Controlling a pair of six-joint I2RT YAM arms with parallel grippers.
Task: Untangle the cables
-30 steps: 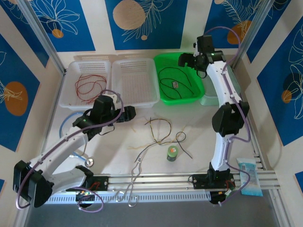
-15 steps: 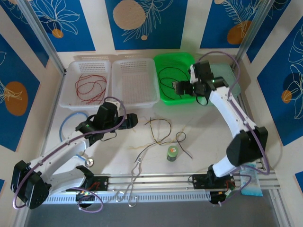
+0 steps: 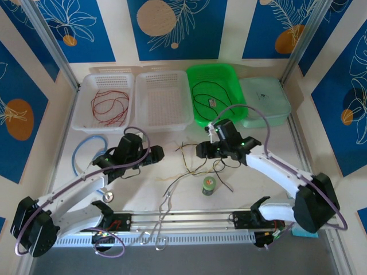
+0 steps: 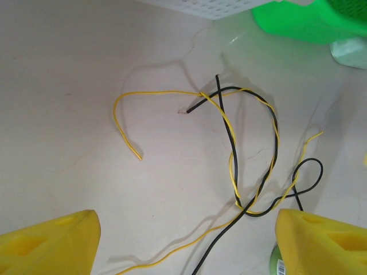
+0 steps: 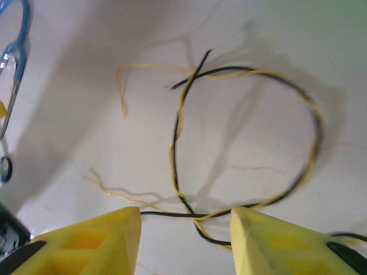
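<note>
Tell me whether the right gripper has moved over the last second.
Yes. The right gripper has swung from above the green basket's far side toward the near edge and leftward. It is now clear of the basket, over the tangled cables.

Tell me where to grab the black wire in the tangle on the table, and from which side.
Best bet: take the black wire by its short free end, just before it crosses the yellow wire. That stub lies bare and flat on the table; farther along the two twist together. Come straight down with the pinch set across it.
</note>
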